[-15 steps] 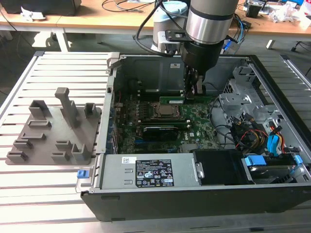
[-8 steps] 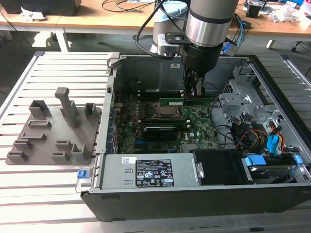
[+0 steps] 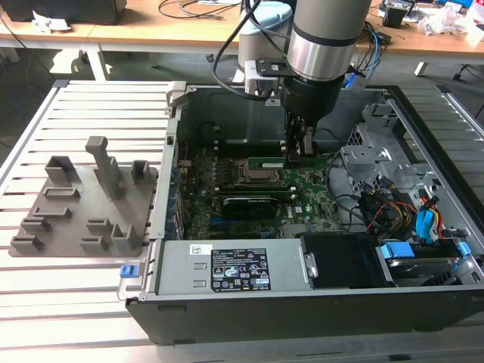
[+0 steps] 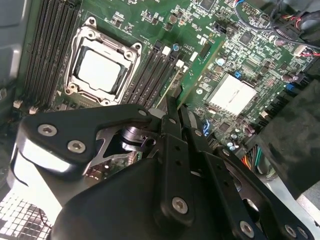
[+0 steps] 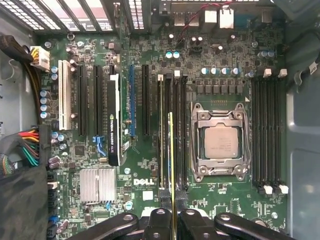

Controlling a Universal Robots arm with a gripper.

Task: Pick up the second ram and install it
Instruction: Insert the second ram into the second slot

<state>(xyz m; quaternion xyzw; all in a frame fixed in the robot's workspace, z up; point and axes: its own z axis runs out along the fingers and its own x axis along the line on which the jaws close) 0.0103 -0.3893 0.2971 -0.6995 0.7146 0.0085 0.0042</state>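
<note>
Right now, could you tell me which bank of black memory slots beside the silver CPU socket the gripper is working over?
The bank between the silver CPU socket and the black graphics card. The gripper holds the green ram stick edge-on there; the other bank sits bare.

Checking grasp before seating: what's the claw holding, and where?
The claw is shut on the RAM stick, pinching it near the middle, above the slots beside the CPU socket.
</note>
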